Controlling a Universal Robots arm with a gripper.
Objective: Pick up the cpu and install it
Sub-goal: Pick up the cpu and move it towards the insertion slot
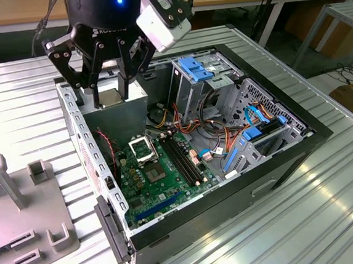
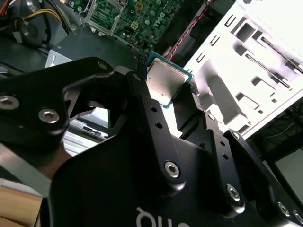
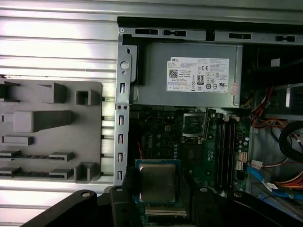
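The cpu [image 3: 157,182] is a small flat square chip with a pale silvery face and a green-blue rim. It is pinched by its edges between the black fingers of my gripper [image 3: 158,189], level and face toward the cameras. The second wrist view shows the cpu [image 2: 164,81] in the same grip of the gripper [image 2: 165,89]. In the exterior view the gripper [image 1: 110,94] hangs over the power supply [image 1: 128,108], at the left end of the open computer case [image 1: 301,149]. The silver-framed socket [image 1: 143,149] lies open on the green motherboard, below and apart from the chip; it also shows as the socket [image 3: 194,125].
A grey fixture tray [image 1: 23,213] with slots and blocks lies on the ribbed metal table, at the exterior view's left. Inside the case are memory slots [image 1: 182,159], bundled cables [image 1: 216,131] and a drive cage with blue clips [image 1: 196,68]. The case wall [image 1: 81,134] stands beside the gripper.
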